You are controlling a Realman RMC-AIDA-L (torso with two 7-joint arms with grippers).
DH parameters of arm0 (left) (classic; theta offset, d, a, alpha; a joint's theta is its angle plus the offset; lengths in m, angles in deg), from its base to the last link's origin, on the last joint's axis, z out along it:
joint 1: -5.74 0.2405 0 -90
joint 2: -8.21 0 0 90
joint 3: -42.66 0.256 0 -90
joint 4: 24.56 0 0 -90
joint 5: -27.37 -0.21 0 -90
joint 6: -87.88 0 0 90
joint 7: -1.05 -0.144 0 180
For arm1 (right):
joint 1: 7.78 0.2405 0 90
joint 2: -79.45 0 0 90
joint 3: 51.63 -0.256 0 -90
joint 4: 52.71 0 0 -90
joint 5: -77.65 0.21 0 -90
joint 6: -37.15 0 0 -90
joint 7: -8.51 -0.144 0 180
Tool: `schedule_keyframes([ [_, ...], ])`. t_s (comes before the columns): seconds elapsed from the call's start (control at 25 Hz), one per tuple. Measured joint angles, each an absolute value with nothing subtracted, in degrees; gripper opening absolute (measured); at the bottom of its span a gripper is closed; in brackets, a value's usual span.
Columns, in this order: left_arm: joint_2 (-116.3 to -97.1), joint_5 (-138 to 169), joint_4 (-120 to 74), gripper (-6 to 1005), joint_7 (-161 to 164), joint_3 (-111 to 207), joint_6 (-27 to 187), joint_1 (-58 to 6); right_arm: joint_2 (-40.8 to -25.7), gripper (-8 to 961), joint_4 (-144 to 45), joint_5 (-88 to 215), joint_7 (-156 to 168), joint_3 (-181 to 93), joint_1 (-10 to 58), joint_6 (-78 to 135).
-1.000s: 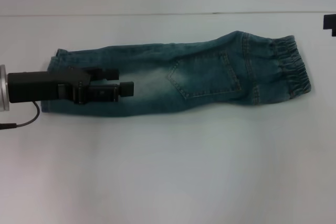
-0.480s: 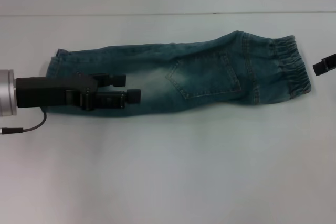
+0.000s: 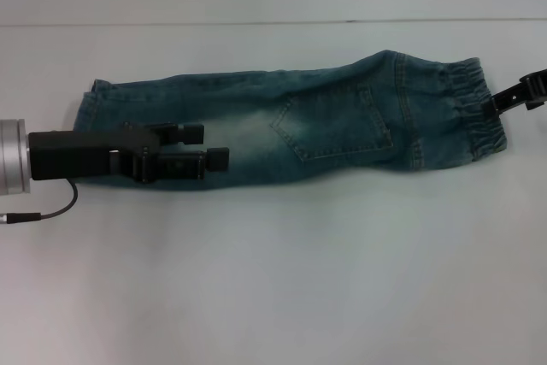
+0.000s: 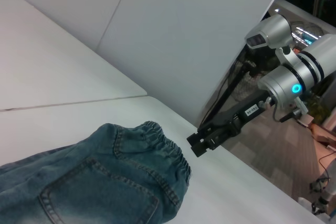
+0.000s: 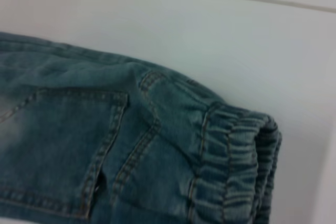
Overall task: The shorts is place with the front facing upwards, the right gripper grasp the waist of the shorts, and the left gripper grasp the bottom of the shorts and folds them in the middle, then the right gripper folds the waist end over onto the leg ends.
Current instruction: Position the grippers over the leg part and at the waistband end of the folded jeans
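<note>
The blue denim shorts [image 3: 342,126] lie folded lengthwise on the white table, back pocket up, leg ends on the left and elastic waist [image 3: 474,108] on the right. My left gripper [image 3: 208,145] is over the leg half, open, with nothing between its fingers. At the table's right edge my right gripper [image 3: 517,93] reaches in and stands just beside the waistband. The left wrist view shows the waist [image 4: 163,150] with the right gripper [image 4: 202,142] close to it, slightly above the table. The right wrist view looks down on the waistband [image 5: 236,161] and pocket.
The white table [image 3: 273,279] stretches in front of the shorts. A seam line [image 3: 256,23] runs along the back of the table. Beyond the table's far edge in the left wrist view stands the right arm [image 4: 289,77], over the floor.
The right gripper has come in from the right edge to the waistband. The left gripper has moved a little toward me and to the right, over the leg half.
</note>
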State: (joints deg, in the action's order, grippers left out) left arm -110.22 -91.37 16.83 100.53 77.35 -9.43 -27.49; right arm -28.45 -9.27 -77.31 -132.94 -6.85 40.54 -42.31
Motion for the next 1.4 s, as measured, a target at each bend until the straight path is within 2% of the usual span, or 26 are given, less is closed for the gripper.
schedule_keyframes([
  [0.16,-110.32,-91.37,16.78,887,100.54,77.41,-9.11,-27.33,-29.10,837,-10.78,-77.36,-132.78,-5.40,40.91,-38.26],
  [0.48,-110.54,-91.37,15.98,888,100.54,77.39,-8.61,-27.31,-31.73,838,-11.68,-77.08,-130.89,-3.67,41.09,-30.60],
  [0.6,-110.68,-91.37,15.59,888,100.56,77.37,-8.50,-27.30,-32.28,838,-13.86,-77.09,-130.16,-3.65,41.59,-28.05],
  [1.4,-111.05,-91.39,15.34,888,101.17,78.35,-7.83,-27.31,-32.59,838,-17.26,-74.12,-128.95,-3.99,42.63,-29.08],
])
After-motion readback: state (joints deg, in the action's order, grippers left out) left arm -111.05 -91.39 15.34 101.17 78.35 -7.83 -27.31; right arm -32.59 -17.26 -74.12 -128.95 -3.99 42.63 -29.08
